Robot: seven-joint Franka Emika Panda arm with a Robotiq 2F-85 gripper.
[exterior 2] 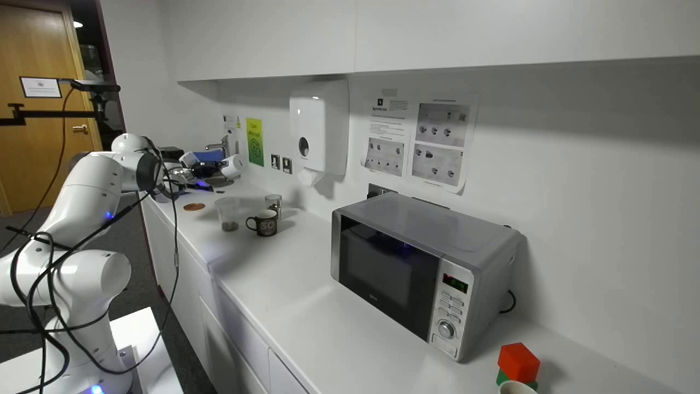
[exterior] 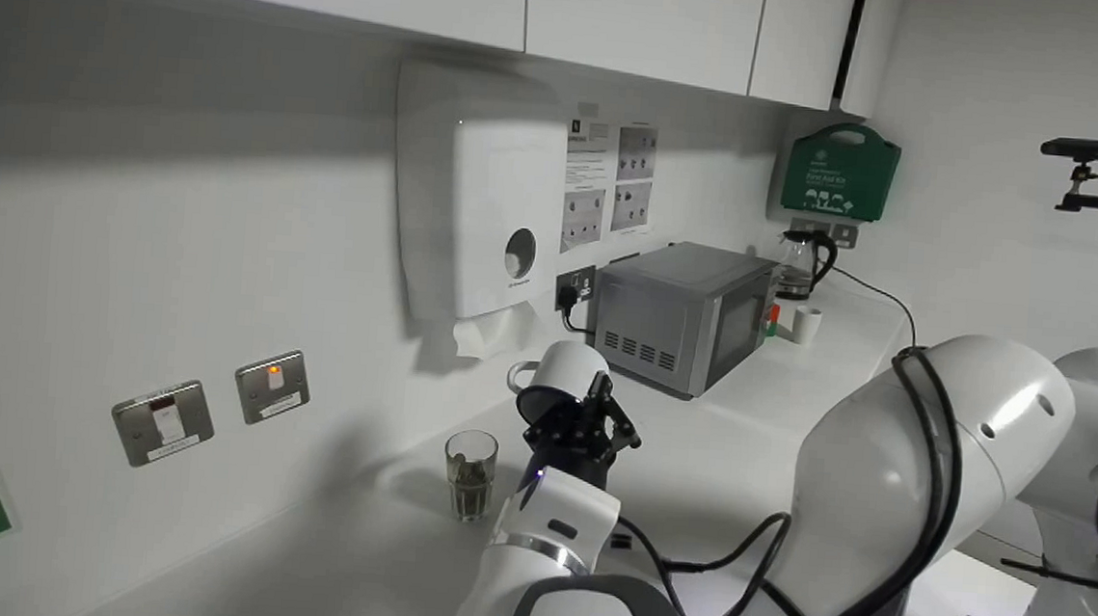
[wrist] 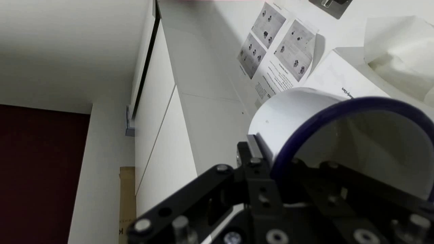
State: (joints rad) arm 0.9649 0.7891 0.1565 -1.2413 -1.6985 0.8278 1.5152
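A: What do we observe at the gripper [exterior: 580, 412]?

B: We find its jaws clamped on the side of a white mug [exterior: 571, 366] with a blue rim [wrist: 373, 103]: one finger [wrist: 253, 146] lies against the outside, and the opposite one appears to reach inside the mouth. The mug is raised above the worktop [exterior 2: 295, 284] and tilted well over, its mouth facing us in the wrist view, its handle [exterior: 519, 376] toward the back wall [exterior: 226, 227].

A: How do we best manage such a hold?

B: In our judgement, a side pinched off-centre invites twisting, so we should hold the pinch firm and turn the mug slowly and evenly. We should also leave clearance between the handle and the paper towel dispenser [exterior: 490, 188].

A: Which containers do we note, and with what contents?

B: Inside the white mug we make out only bare surface and shadow. A glass tumbler [exterior: 471, 486] has something dark in its lower part. Near one another, in an exterior view, stand a black mug [exterior 2: 266, 224] marked "50", whose contents we cannot tell, and a clear plastic cup [exterior 2: 227, 212] with a little dark matter at its bottom. Beyond the microwave [exterior: 685, 303] stands a glass kettle [exterior: 795, 267], its fill too small to read.
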